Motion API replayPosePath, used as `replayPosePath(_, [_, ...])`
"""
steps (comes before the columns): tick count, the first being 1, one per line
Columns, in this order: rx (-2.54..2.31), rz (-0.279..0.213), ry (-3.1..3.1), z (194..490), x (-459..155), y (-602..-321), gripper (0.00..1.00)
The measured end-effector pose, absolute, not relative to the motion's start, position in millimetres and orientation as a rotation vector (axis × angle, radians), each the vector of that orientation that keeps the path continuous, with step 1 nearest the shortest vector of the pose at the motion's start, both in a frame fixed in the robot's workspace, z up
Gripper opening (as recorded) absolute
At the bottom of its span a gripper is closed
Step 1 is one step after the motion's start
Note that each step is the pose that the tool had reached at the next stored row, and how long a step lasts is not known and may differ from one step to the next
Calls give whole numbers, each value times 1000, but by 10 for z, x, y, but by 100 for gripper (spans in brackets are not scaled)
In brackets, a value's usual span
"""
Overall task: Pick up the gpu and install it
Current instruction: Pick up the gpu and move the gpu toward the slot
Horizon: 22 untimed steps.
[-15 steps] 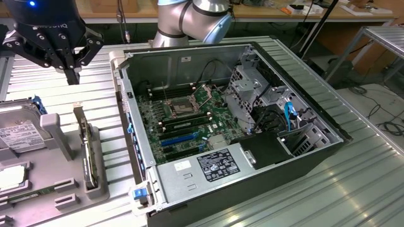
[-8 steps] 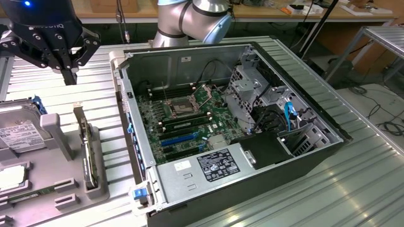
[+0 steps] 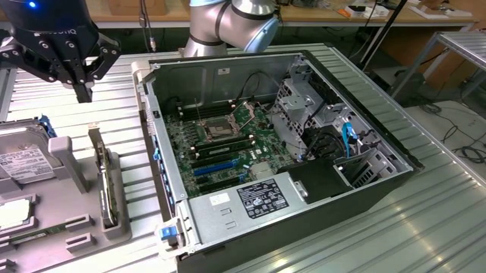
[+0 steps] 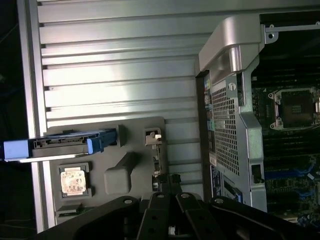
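Hovering empty with fingers pinched shut, the black claw [image 3: 82,94] is hanging high over the grey moulded tray [image 3: 76,239], where the thin dark gpu card [image 3: 106,187] is standing on edge below it and nearer the exterior camera, its long axis running alongside the open black computer case [image 3: 251,256].

A narrow strip of bare ribbed table [image 3: 433,227] runs between the grey parts tray [image 3: 83,242] and the open computer case [image 3: 319,227]. Above the motherboard [image 3: 227,133] the case is open from overhead, hemmed by the drive cage [image 3: 300,105], black cables [image 3: 322,145] and the power supply [image 3: 258,199]. On the tray, a hard drive [image 3: 23,156] stands clear of the upright gpu [image 3: 108,187].
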<state>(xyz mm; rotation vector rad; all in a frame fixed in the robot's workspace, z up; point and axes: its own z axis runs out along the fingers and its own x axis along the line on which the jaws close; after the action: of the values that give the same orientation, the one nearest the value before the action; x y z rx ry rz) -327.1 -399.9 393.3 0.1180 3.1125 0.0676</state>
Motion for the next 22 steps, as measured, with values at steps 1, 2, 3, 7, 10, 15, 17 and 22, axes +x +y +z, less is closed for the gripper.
replayPosePath(1, [118,68,3112,3933,-3273,-4001,11])
replayPosePath(2, [118,68,3113,3933,-3277,-4004,11])
replayPosePath(3, [118,68,3113,3933,-3280,-4006,11])
replayPosePath(7, [118,68,3113,3933,-3290,-4017,11])
replayPosePath(10, [118,68,3113,3933,-3303,-4039,11])
replayPosePath(15, [118,68,3112,3933,-3310,-4076,11])
replayPosePath(17, [118,68,3112,3933,-3310,-4087,11])
replayPosePath(22, [118,68,3112,3933,-3318,-4140,11])
